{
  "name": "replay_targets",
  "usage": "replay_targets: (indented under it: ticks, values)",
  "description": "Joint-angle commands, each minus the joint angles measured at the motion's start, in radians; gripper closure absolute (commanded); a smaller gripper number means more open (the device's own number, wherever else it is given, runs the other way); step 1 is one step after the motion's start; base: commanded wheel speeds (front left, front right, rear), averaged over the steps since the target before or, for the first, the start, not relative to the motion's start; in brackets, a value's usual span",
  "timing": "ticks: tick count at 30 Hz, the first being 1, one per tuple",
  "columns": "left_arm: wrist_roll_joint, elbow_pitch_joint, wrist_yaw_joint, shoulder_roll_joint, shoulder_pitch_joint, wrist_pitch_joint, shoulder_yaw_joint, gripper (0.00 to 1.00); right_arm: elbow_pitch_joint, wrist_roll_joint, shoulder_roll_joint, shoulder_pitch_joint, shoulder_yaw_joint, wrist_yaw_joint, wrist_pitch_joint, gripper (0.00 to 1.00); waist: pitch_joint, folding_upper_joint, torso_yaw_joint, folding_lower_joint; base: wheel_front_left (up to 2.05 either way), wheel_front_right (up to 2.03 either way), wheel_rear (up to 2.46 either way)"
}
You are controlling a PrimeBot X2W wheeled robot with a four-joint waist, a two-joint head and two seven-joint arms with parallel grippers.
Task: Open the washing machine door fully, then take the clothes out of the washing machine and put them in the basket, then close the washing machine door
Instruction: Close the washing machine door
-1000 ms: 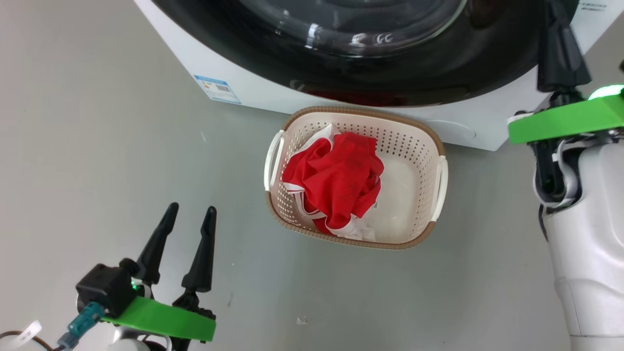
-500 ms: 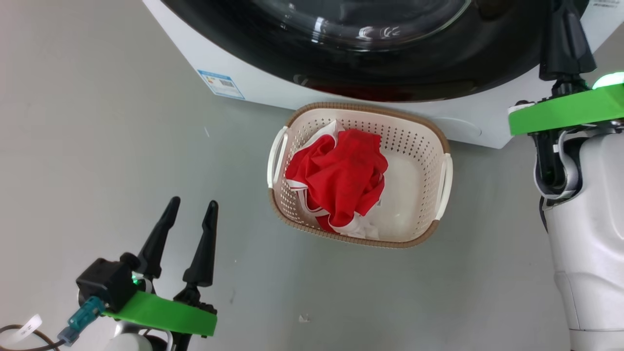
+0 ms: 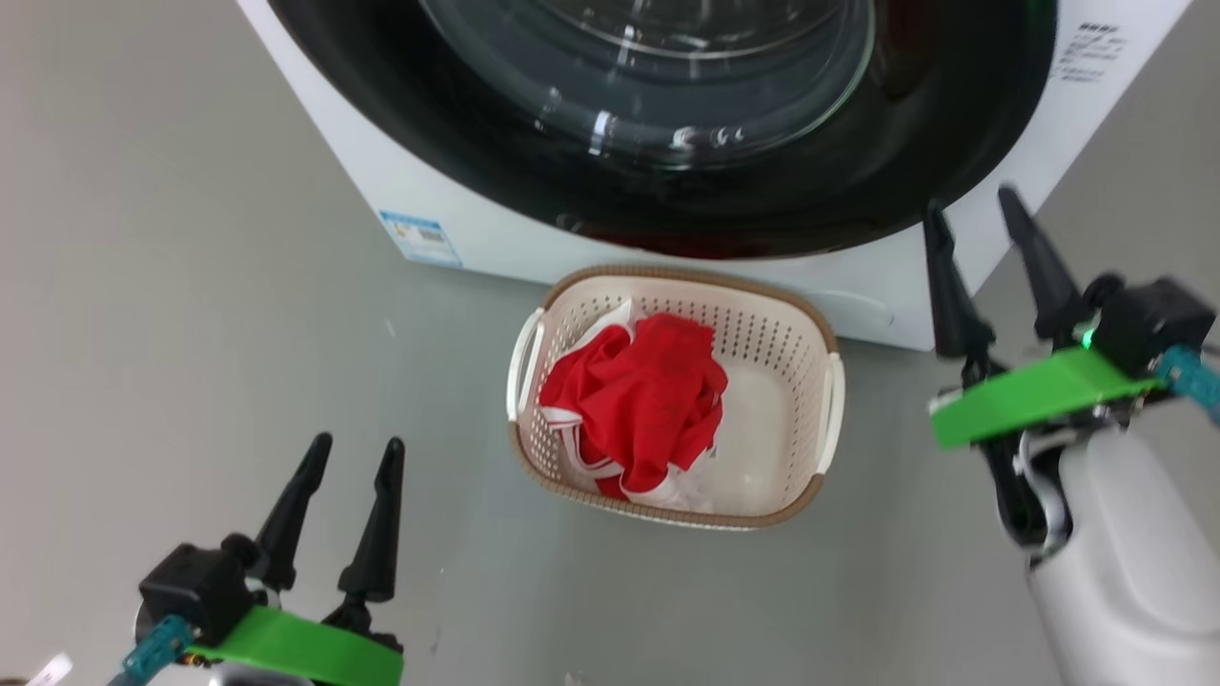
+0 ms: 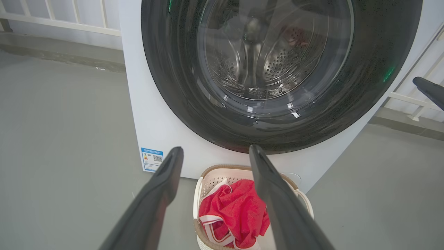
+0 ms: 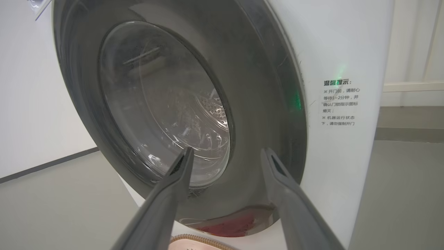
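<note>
Final stage: the clothes (image 3: 634, 405) lie in the basket (image 3: 686, 276) on the floor before the washing machine (image 3: 381, 191); its door (image 3: 457, 162) appears shut. Left pincer (image 3: 357, 444) and right pincer (image 3: 969, 200) gape wide, empty.

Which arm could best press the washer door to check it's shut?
The right, probably. The right gripper hovers close to the washing machine door, jaws open and aimed at its rim. The left gripper is held level well above the floor, farther from the door.
</note>
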Motion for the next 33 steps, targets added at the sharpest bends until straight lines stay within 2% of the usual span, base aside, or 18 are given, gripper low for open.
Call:
replay_targets:
  ticks: [1, 13, 33]
  values:
    - [0.006, -0.017, -0.005, 0.035, 0.011, -0.012, 0.043, 0.00, -0.031, 0.010, 0.005, 0.034, 0.031, -0.001, -0.002, 0.00, -0.046, -0.0001, -0.025, 0.0000, 0.00, 0.00, 0.00]
    - [0.016, -0.006, -0.005, 0.065, 0.096, -0.012, 0.077, 0.00, -0.071, 0.027, -0.004, 0.266, 0.050, -0.001, -0.002, 0.00, -0.161, -0.0001, -0.089, 0.0000, 0.00, 0.00, 0.00]
    - [0.028, 0.002, -0.005, 0.093, 0.168, -0.012, 0.121, 0.00, -0.116, 0.025, -0.002, 0.484, 0.005, -0.001, -0.002, 0.00, -0.245, -0.0001, -0.203, 0.0000, 0.00, 0.00, 0.00]
